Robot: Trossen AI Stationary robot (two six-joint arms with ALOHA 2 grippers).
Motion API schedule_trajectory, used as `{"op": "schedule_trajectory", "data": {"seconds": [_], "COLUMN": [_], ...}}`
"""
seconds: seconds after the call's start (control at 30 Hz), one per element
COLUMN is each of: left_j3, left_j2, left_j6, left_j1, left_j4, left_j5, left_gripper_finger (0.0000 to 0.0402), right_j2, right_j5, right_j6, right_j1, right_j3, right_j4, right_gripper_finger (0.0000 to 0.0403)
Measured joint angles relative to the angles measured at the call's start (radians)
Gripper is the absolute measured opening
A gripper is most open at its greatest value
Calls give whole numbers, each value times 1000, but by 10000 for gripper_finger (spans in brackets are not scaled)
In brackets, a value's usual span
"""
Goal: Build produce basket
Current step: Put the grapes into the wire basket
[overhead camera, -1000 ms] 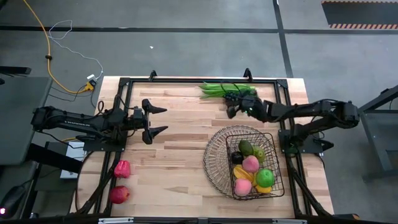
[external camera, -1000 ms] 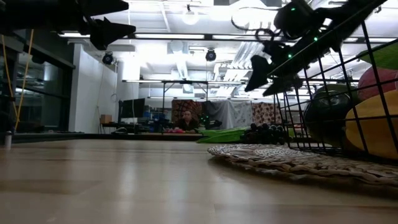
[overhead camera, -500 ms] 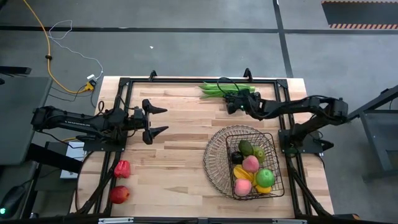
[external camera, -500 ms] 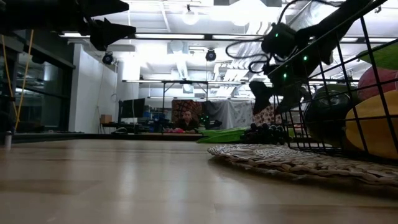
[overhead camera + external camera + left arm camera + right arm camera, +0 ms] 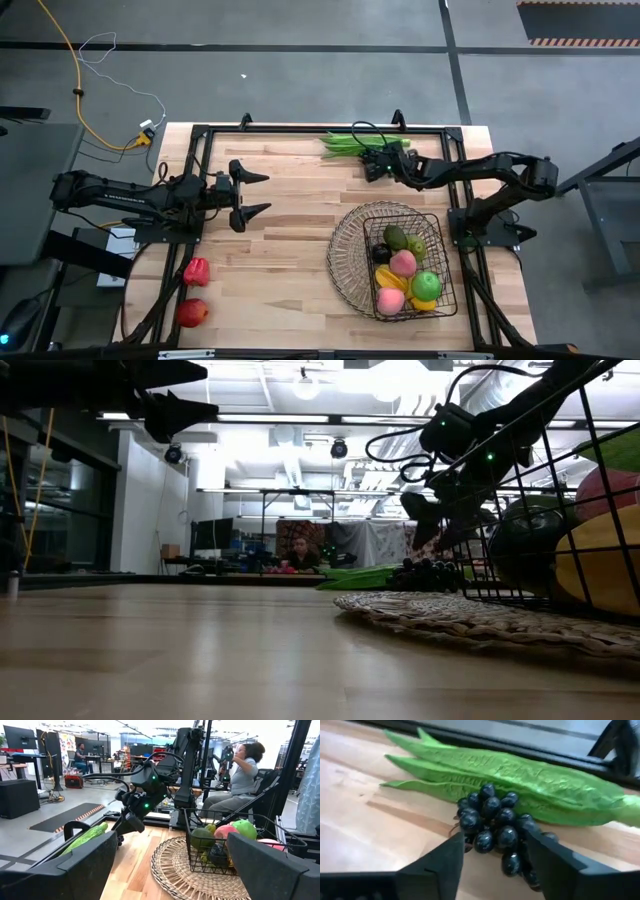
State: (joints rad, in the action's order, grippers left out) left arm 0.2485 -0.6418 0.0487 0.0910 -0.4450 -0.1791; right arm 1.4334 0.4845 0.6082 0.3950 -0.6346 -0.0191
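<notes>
Grapes (image 5: 495,827) sit between the spread fingers of the right pincer (image 5: 492,862), touching the green beans (image 5: 520,775).

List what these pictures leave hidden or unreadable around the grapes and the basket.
- Grapes, high view: hidden under the right gripper.
- Whether the open jaws touch the grapes: right wrist view cannot settle it.
- Basket, low view: cut off by the picture's right edge.
- Basket's lowest fruit, high view: buried under the fruit above it.
</notes>
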Motion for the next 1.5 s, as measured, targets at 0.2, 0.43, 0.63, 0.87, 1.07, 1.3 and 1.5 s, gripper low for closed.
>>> {"op": "schedule_trajectory", "data": {"seconds": [0.2,0.43,0.63,0.87,1.07,1.3,1.5], "left_j3": [0,0,0,0,0,0,0], "left_j2": [0,-5,-24,-30,-30,-30,-30], "left_j6": [2,2,3,1,2,19,19], "left_j1": [0,0,0,0,0,0,0], "left_j4": [0,0,0,0,0,0,0], "left_j5": [0,0,-16,-17,-19,-19,-19], "left_gripper_finger": [367,367,367,367,367,367,367], "right_j2": [0,9,66,66,67,67,67], "right_j5": [6,18,15,17,-30,-14,-14], "right_j6": [22,27,51,33,47,47,51], "right_j1": [0,0,26,43,43,43,44], "right_j3": [0,0,1,1,1,1,1], "right_j4": [0,1,32,64,61,58,36], "right_gripper_finger": [143,126,126,126,126,123,98]}}
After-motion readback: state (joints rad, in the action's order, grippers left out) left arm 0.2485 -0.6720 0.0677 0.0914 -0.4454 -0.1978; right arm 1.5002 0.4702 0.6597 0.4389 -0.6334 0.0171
